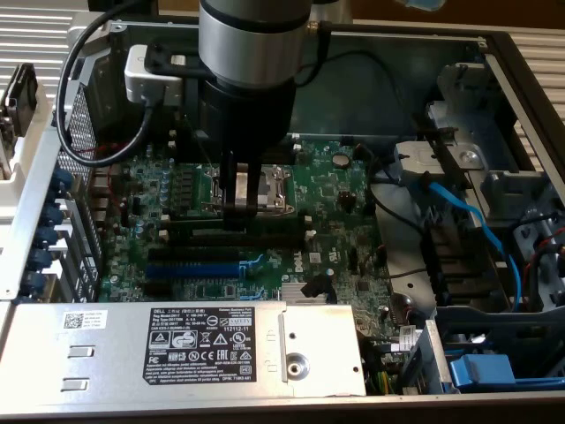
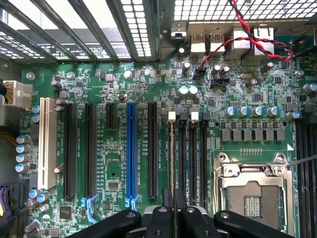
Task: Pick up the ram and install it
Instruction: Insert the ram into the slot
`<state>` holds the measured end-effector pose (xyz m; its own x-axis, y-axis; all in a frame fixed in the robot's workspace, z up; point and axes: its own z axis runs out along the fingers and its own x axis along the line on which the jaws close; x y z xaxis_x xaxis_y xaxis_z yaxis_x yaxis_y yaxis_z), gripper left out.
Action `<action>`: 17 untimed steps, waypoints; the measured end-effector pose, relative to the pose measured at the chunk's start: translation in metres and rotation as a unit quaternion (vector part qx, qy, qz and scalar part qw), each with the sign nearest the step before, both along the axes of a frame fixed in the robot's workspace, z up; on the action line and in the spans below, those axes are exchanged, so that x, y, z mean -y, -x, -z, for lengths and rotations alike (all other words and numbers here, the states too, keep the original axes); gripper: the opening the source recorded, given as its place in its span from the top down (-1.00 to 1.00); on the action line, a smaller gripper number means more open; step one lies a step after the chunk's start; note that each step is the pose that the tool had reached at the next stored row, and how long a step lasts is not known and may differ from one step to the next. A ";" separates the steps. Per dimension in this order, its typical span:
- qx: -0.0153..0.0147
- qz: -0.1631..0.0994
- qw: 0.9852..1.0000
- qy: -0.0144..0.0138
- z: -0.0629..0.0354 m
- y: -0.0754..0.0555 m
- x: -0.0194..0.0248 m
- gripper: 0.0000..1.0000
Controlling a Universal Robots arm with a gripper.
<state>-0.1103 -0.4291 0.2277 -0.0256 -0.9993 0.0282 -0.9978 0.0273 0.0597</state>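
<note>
My gripper (image 1: 241, 210) hangs straight down over the motherboard (image 1: 340, 208), beside the CPU socket (image 1: 275, 187). In the wrist view its fingers (image 2: 166, 199) stand close together, shut on the ram (image 2: 172, 158). The ram shows edge-on as a thin line. It runs along the black memory slot farthest from the CPU socket (image 2: 252, 196), below that slot's white end clip (image 2: 172, 116). Three more black memory slots (image 2: 194, 158) lie beside it. I cannot tell whether the ram is seated in the slot or just above it.
A blue expansion slot (image 2: 131, 148) and black expansion slots (image 2: 90, 148) lie on the other side of the ram. The power supply (image 1: 185, 340) fills the front of the case. Blue cables (image 1: 481, 225) and drive bays sit at the exterior view's right.
</note>
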 end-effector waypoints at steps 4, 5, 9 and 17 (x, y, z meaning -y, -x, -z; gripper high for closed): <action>0.000 -0.001 1.000 0.000 -0.0001 0.000 0.0000 0.74; 0.000 -0.002 1.000 -0.001 -0.0001 0.000 0.0000 0.74; 0.000 -0.002 1.000 -0.001 0.0000 0.000 0.0000 0.74; 0.000 -0.003 1.000 -0.002 0.0000 0.001 0.0003 0.74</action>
<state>-0.1112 -0.4293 0.2277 -0.0202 -0.9995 0.0233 -0.9980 0.0216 0.0599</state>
